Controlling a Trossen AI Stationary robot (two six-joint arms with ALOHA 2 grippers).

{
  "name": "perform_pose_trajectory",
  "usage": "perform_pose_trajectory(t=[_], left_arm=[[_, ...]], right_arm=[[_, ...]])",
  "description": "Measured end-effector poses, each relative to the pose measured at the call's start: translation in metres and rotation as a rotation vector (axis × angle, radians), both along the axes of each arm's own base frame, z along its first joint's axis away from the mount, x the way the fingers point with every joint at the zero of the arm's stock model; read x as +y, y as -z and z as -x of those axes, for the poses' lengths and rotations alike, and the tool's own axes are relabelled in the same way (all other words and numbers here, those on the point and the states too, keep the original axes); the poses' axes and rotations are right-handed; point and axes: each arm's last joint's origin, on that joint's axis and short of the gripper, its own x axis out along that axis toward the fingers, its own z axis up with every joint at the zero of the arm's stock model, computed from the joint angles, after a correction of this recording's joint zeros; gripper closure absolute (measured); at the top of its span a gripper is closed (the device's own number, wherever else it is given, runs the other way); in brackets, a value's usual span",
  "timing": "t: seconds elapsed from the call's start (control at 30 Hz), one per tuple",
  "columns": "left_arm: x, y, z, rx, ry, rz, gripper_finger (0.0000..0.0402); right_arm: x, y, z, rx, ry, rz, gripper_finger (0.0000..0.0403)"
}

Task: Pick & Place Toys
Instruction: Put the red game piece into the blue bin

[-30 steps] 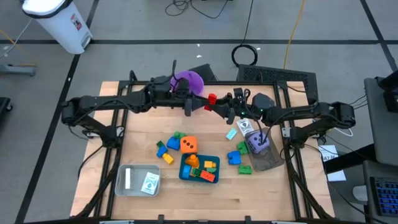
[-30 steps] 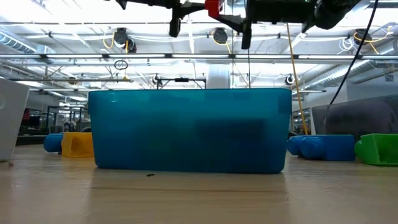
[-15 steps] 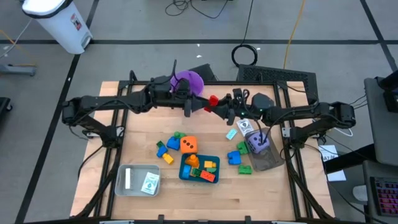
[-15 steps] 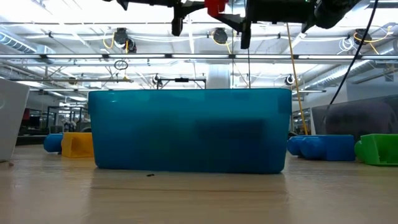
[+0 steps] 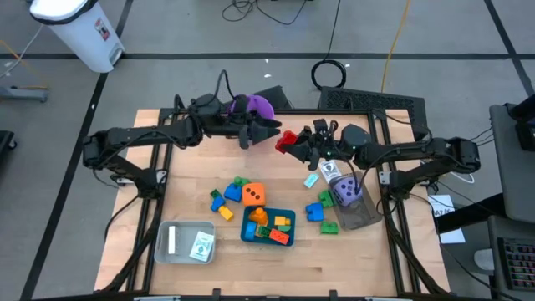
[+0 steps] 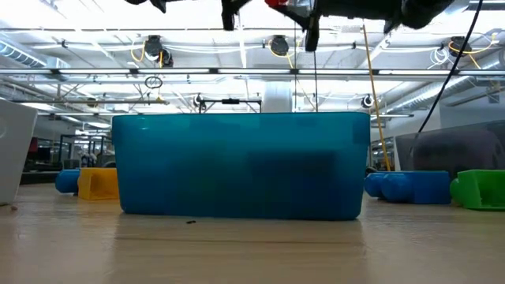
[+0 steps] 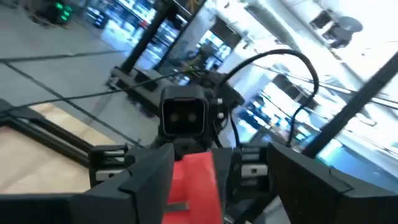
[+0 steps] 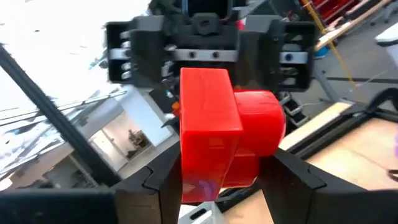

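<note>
Right gripper [image 5: 290, 144] pinches the glossy, blocky red brick [image 8: 217, 134] (hard plastic); left gripper [image 5: 272, 131] gapes empty opposite.

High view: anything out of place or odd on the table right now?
Nothing looks spilled or damaged. Loose bricks and the orange die lie scattered on the table outside the teal tray. The one unusual thing: the red brick is up in the air, in the right gripper, with the left gripper open beside it.

Grey floor [image 5: 167, 50], white bin [image 5: 84, 29]
</note>
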Motion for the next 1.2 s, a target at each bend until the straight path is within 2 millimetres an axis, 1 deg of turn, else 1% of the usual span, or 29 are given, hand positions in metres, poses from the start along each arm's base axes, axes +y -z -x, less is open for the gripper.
perform_pose_trajectory(t=[0.07, 0.13, 0.2, 0.23, 0.4, 0.47, 0.53, 0.63, 0.7, 0.8, 0.97, 1.07, 1.2], left_arm=[[0.002, -0.005, 0.004, -0.030, 0.026, -0.003, 0.0134], [0.003, -0.012, 0.011, -0.059, 0.051, -0.020, 0.0133], [0.004, -0.020, 0.018, -0.095, 0.074, -0.039, 0.0133], [0.002, -0.026, 0.021, -0.125, 0.081, -0.052, 0.0133], [-0.006, -0.051, 0.049, -0.215, 0.084, -0.121, 0.0133], [-0.010, -0.062, 0.063, -0.258, 0.072, -0.158, 0.0133], [-0.015, -0.073, 0.078, -0.298, 0.054, -0.194, 0.0133], [-0.022, -0.086, 0.098, -0.346, 0.033, -0.236, 0.0133], [-0.027, -0.092, 0.111, -0.356, 0.028, -0.250, 0.0133], [-0.032, -0.098, 0.129, -0.356, 0.020, -0.258, 0.0133], [-0.041, -0.105, 0.152, -0.362, 0.013, -0.276, 0.0133], [-0.045, -0.105, 0.160, -0.351, 0.020, -0.268, 0.0133], [-0.048, -0.101, 0.160, -0.303, 0.040, -0.253, 0.0133]], right_arm=[[0.003, -0.009, 0.000, -0.001, -0.016, 0.003, 0.0232], [0.008, -0.024, -0.003, 0.011, -0.029, 0.027, 0.0232], [0.013, -0.035, -0.005, 0.079, -0.044, 0.070, 0.0232], [0.016, -0.044, -0.007, 0.108, -0.049, 0.099, 0.0232], [0.033, -0.083, -0.011, 0.273, -0.104, 0.217, 0.0232], [0.041, -0.090, -0.012, 0.340, -0.136, 0.227, 0.0232], [0.050, -0.098, -0.017, 0.348, -0.161, 0.239, 0.0232], [0.067, -0.099, -0.025, 0.391, -0.186, 0.249, 0.0232], [0.078, -0.091, -0.033, 0.432, -0.214, 0.256, 0.0232], [0.094, -0.071, -0.050, 0.503, -0.262, 0.230, 0.0232], [0.116, -0.027, -0.073, 0.681, -0.352, 0.189, 0.0232], [0.124, -0.001, -0.085, 0.789, -0.408, 0.165, 0.0232], [0.127, 0.032, -0.092, 0.957, -0.439, 0.158, 0.0232]])
